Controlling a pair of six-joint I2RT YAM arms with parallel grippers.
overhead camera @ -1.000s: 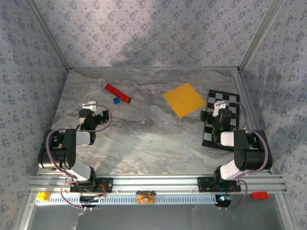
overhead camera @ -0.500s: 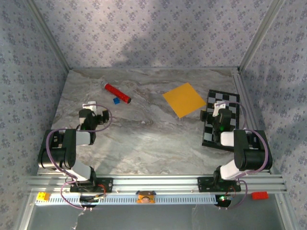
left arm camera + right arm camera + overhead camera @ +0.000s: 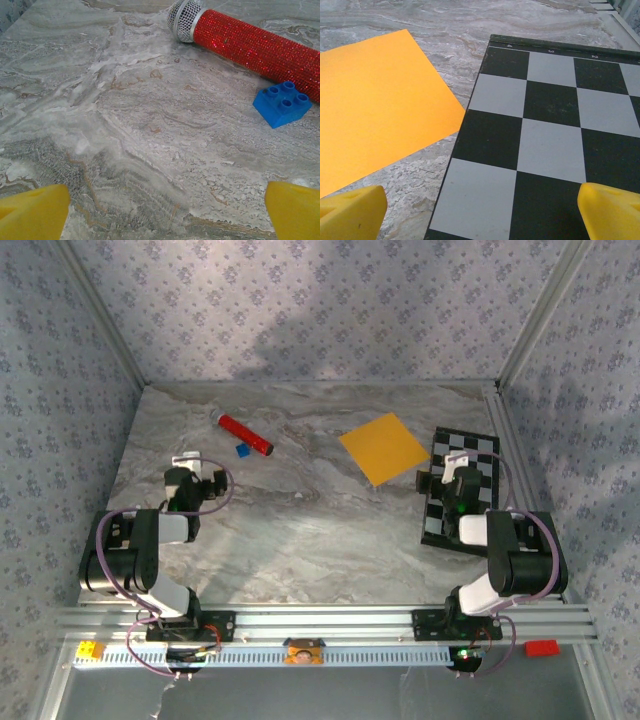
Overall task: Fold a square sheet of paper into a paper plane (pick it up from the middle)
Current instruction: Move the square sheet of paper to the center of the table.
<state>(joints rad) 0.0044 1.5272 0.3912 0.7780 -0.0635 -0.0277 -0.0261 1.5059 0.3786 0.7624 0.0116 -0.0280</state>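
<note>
Standing wide open and empty: left jaws and right jaws, low over grey marbled worktop.
- Right jaws: above black-and-white checkered board. Flat, unfolded orange-yellow square sheet of paper just beside it, at 10 o'clock.
- Left jaws: glittery red cylinder and small blue plastic brick at 1 o'clock.
- Step, judged: first reach, no fold made.
- Next: right jaws to the sheet's middle, pinching without dragging.

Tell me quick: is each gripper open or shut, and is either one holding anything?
Left gripper: open, holding nothing.
Right gripper: open, holding nothing.
</note>
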